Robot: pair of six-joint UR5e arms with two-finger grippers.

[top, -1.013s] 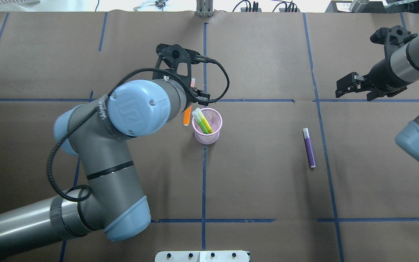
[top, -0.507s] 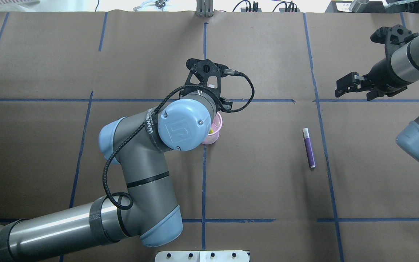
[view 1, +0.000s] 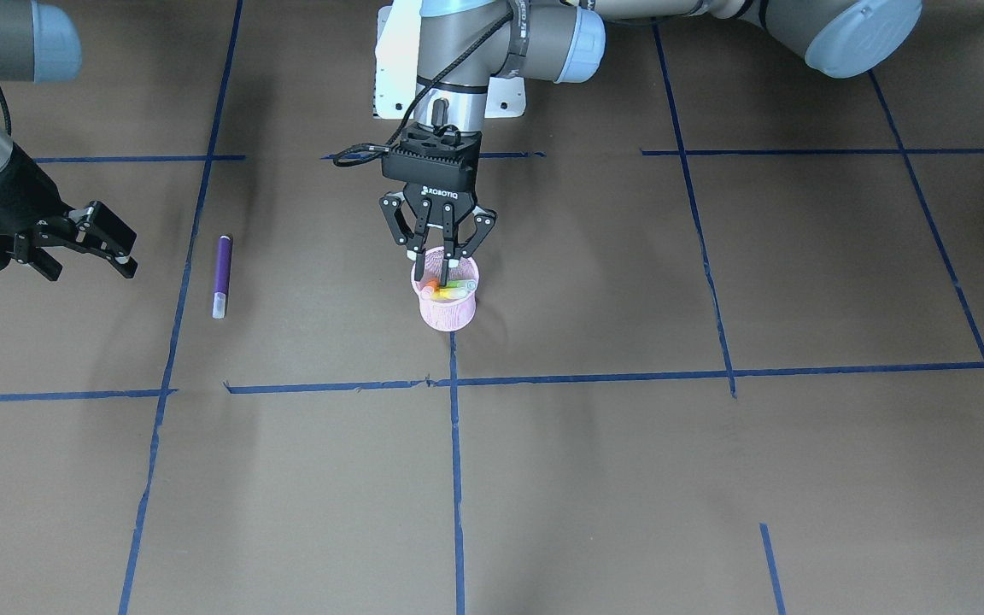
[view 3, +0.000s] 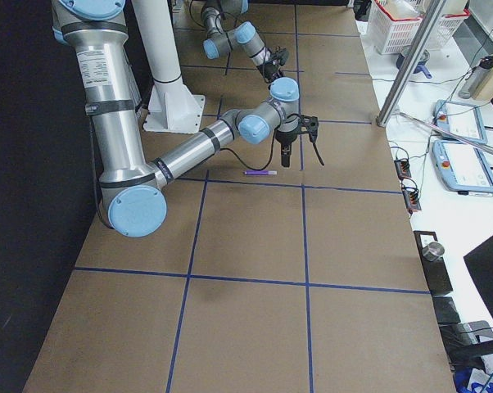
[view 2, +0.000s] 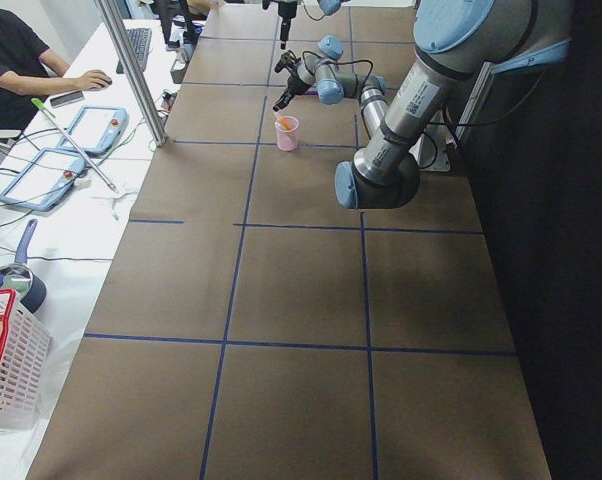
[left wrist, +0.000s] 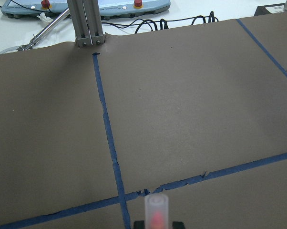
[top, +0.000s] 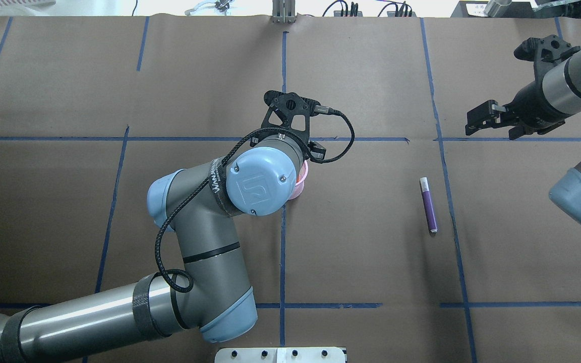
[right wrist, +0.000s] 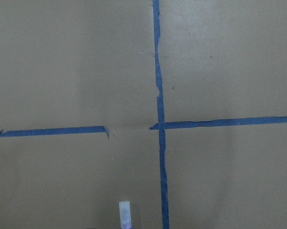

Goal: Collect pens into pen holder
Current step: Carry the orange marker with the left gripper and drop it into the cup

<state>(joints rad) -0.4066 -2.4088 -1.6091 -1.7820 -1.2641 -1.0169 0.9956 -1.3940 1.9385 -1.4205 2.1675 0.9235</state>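
My left gripper hangs at a slant over the pink mesh pen holder, shut on the orange pen, whose lower end is inside the cup. The pen's pale cap shows in the left wrist view. A green pen and a yellow pen lean inside the holder. In the overhead view my left wrist hides the gripper and most of the holder. The purple pen lies flat on the table, also in the front view. My right gripper is open and empty, hovering beyond the purple pen.
Brown paper with blue tape lines covers the table. A metal post and cables stand at the far edge. A person sits at the side bench with tablets and a red basket.
My left arm swung right with the orange pen, from beside the holder to directly over it, covering the cup in the overhead view. The right arm and purple pen stayed still.
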